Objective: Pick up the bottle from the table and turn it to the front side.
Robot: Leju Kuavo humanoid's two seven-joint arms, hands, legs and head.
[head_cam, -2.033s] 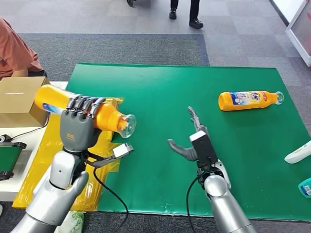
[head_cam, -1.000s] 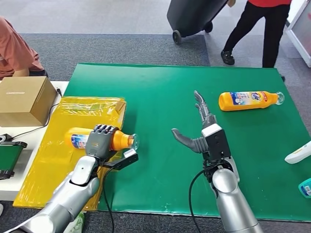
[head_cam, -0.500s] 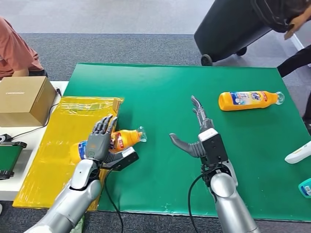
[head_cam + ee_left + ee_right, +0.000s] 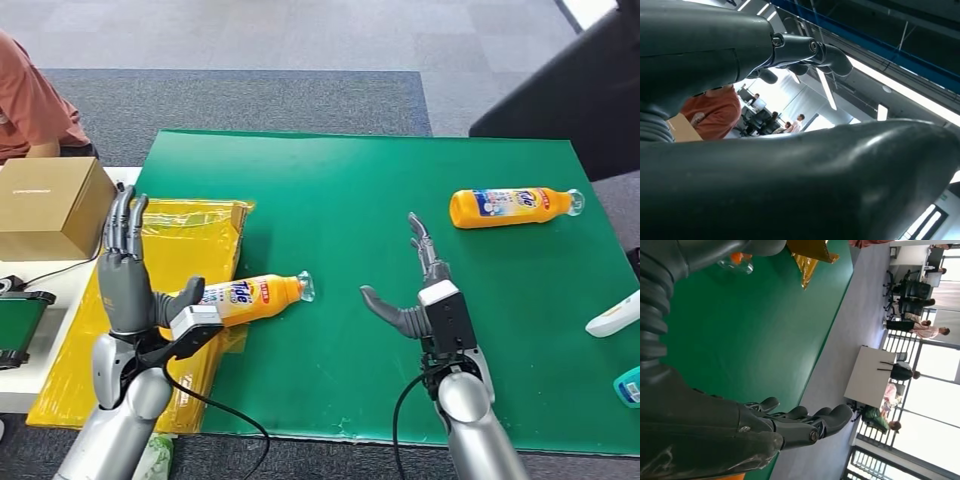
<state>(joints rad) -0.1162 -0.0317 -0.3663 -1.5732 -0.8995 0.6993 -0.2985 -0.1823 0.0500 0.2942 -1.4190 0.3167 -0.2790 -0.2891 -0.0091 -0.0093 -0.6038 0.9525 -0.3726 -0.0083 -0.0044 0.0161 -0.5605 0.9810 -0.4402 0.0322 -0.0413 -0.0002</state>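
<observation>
Orange bottle [image 4: 253, 296] with a white, red and blue label and a clear cap, lying on the green mat [image 4: 362, 180] at the edge of a glossy yellow sheet [image 4: 162, 245]; second orange bottle [image 4: 515, 207], same label colours and clear cap, farther along the mat. Dark grey left hand [image 4: 124, 275] and right hand [image 4: 423, 290] on silver arms, black cables trailing. Beside the mat, a plain brown box [image 4: 45, 205], an orange-red sleeve [image 4: 34, 105], grey carpet [image 4: 249, 100].
</observation>
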